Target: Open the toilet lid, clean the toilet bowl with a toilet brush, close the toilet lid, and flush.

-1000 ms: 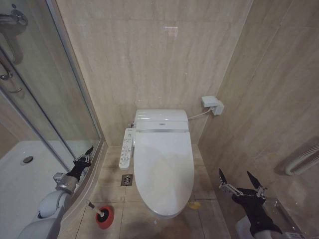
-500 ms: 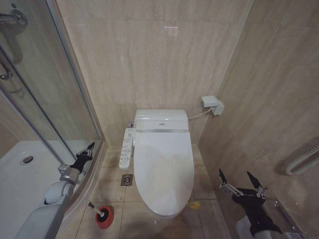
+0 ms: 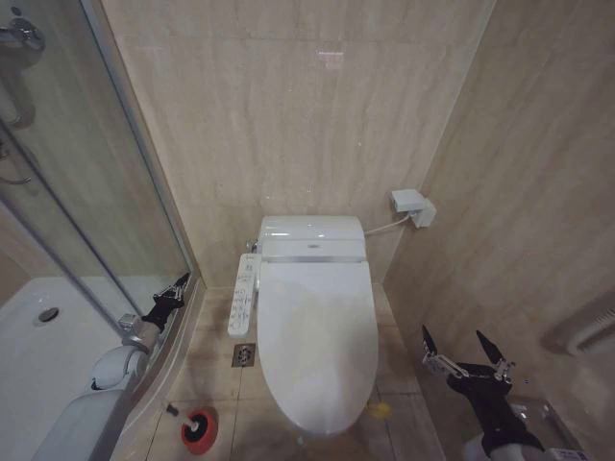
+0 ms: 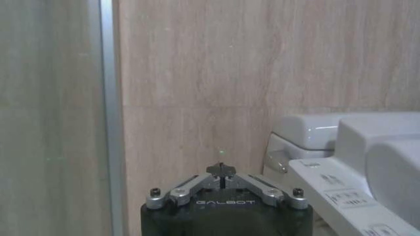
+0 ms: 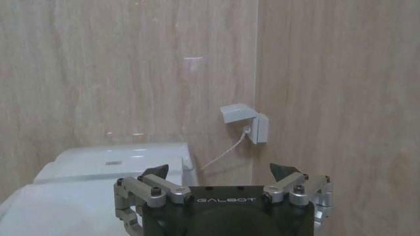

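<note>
A: Biggest news first: the whole head view has slid. The toilet sits lower and closer in it than a second ago, so that's the camera moving with the robot, not the fixtures.

B: Agreed. The toilet lid [image 3: 317, 341] is flat down, covering the toilet bowl completely, rounded end towards the robot. Step one of the task hasn't started.

A: The button panel [image 3: 244, 293] runs along the toilet's left side, and the wall socket box [image 3: 412, 206] hangs behind on the right with its cable going to the tank.

B: Now the arms. The left gripper [image 3: 177, 288] has drifted along the shower door rail [image 3: 135, 182], a touch nearer the panel than half a second ago. Its fingers are pinched together, holding nothing.

A: The left wrist view backs that up: tips meeting in a point, bare wall ahead, toilet off to the side.

B: The right gripper [image 3: 463, 351] hangs low to the right of the lid, spread wide, empty, well apart from it. Hardly budged.

A: And the toilet brush [image 3: 183, 415]?

B: On the floor at the lid's front left, leaning in its red holder cup [image 3: 200, 429], untouched.

A: So I'd call this approach and positioning, everything ahead of us
</note>
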